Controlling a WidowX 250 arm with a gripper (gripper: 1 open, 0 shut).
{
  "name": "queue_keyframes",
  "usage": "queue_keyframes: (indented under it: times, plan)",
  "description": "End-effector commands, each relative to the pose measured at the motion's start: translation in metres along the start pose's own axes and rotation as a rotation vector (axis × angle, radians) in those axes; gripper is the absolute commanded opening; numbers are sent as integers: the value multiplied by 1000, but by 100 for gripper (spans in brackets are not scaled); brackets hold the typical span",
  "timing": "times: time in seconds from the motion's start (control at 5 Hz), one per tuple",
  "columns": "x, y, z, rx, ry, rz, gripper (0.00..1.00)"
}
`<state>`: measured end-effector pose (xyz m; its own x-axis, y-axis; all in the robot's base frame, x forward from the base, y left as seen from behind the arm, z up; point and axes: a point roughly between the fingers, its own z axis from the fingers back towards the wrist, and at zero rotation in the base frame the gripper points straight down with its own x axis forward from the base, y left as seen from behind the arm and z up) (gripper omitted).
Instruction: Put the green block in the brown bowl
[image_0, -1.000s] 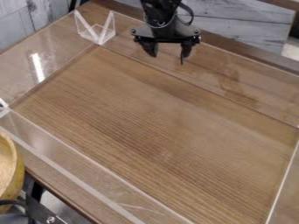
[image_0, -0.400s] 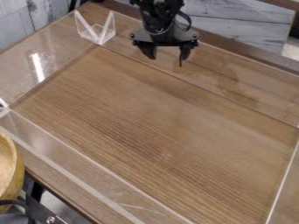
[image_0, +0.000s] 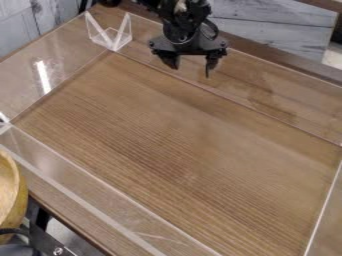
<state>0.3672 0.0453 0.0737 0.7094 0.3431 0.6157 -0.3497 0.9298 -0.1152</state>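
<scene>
The brown bowl lies nearest to the camera, at the lower left edge of the view, and only a curved part of its thick light wooden rim is visible. It seems to stand outside the clear plastic wall that closes the near side of the work area. The green block, the other thing of the task, is not visible anywhere in the picture; perhaps it is hidden behind the arm or it lies out of view, I cannot tell.

Beyond the wall, the wooden tabletop stretches bare across the middle of the view, with transparent walls along its sides. At the far left, a small clear folded piece stands close to the far corner.

At the far end, the end effector hangs just over the far part of the tabletop, tilted downward. Its two dark fingers are spread apart and nothing is between them.

In my judgement the task is at its first step, because no block is gripped yet. The next move calls for finding the block, bringing the spread fingers around it and closing them. After that, the way to the bowl crosses the whole tabletop, and the near clear wall stands in this way, so the block probably must be lifted over it.
</scene>
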Motion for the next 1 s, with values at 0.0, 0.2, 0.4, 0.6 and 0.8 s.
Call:
queue_keyframes:
  times: [0.0,0.2,0.4,0.6,0.8]
  plan:
    - [19,-6,13,-20,-73,4,100]
    - [17,-5,11,-14,-74,8,100]
    - [16,-4,9,-8,-76,14,100]
    - [14,-2,8,-1,-77,21,100]
    - [13,-1,5,4,-79,29,100]
